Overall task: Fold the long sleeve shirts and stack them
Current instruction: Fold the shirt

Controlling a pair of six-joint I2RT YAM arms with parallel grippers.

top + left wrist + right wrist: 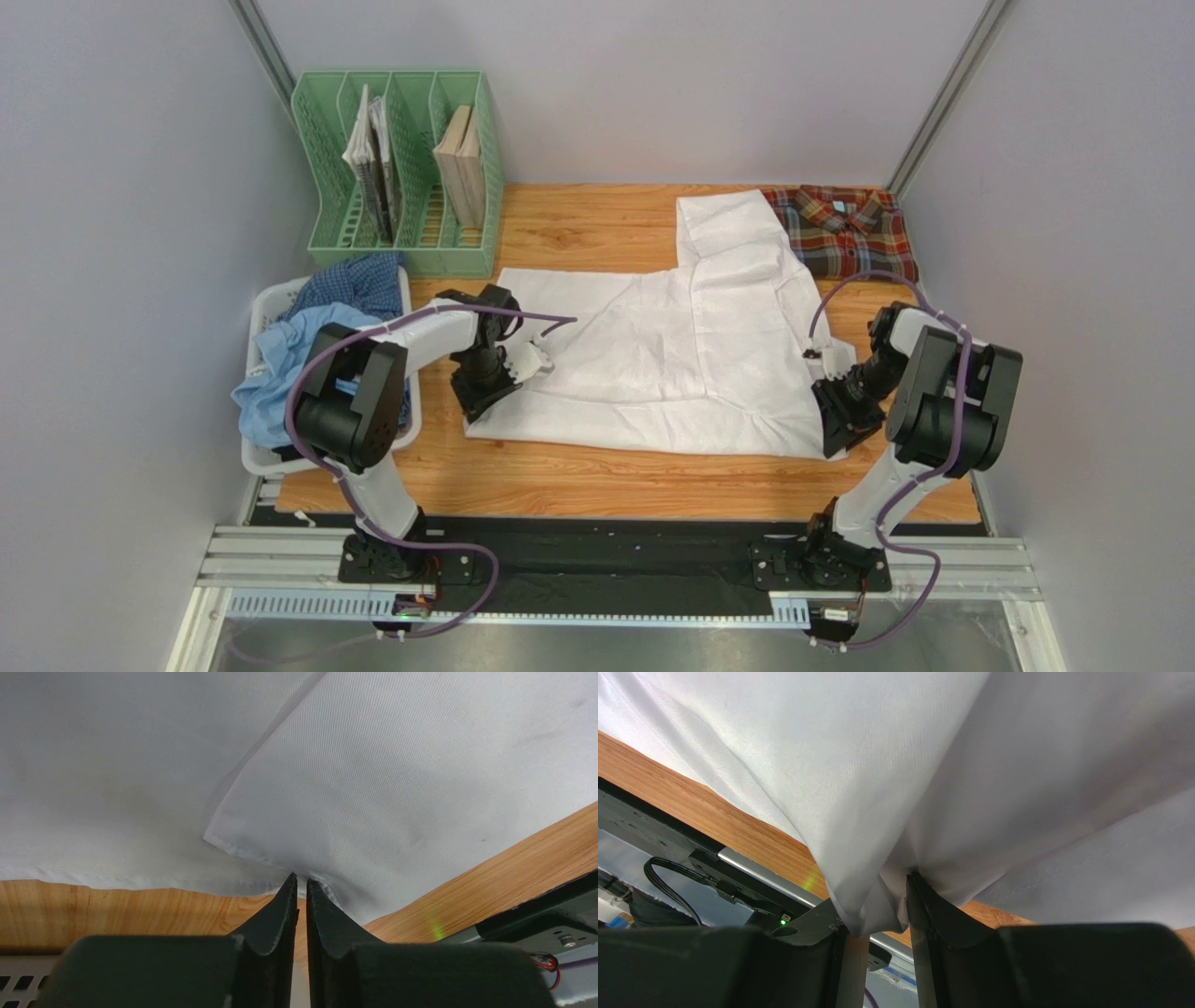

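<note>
The white shirt [659, 350] lies spread on the wooden table [589, 483], long axis running left to right. The left gripper [300, 880] pinches its near-left hem corner. The right gripper [878, 906] straddles bunched cloth at the near-right edge. The rest of the cloth lies beyond both.

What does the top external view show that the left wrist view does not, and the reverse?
Only the top view: the plaid shirt, the green rack, the basket of blue shirts, the right gripper. Only the left wrist view: the stitching along the hem. Both: the left gripper at a hem corner, the white shirt on the wooden table.
</note>
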